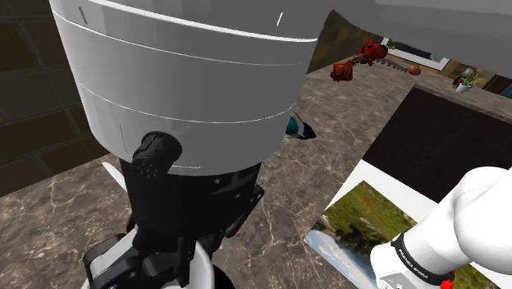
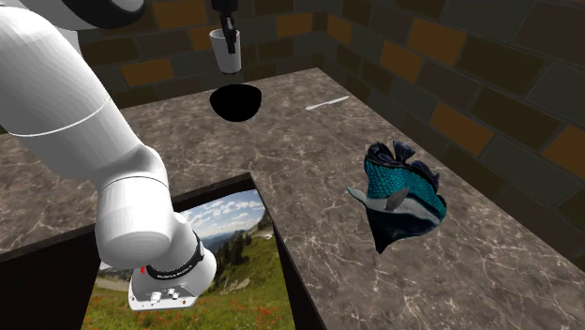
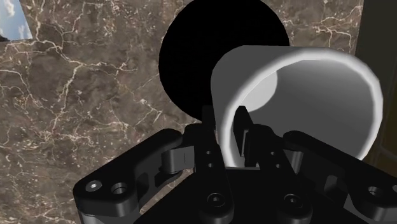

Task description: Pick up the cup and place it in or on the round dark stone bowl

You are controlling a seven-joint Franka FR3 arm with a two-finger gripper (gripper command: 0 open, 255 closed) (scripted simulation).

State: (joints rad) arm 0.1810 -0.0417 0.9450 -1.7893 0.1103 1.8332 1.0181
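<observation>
The gripper (image 3: 228,130) is seen clamped on the wall of the cup (image 3: 299,95), with its jaws set one outside the rim and one inside it. The cup is thus carried in the hand, hung just under the fingertips and clear of the marble counter (image 2: 309,159).

It is judged to be light and stiff, thin-walled and smooth-faced, so a slip is to be feared more than a crush. The rim wall, pinched as now, is taken to be the natural hold. The cup is drawn plain white, straight-sided and open-mouthed, shaded grey within. No handle can be made out, though the far side is hidden.

The round black bowl (image 2: 234,101) is found almost directly below the hand. A crumpled teal and white object (image 2: 403,192) is seen well apart from it.
</observation>
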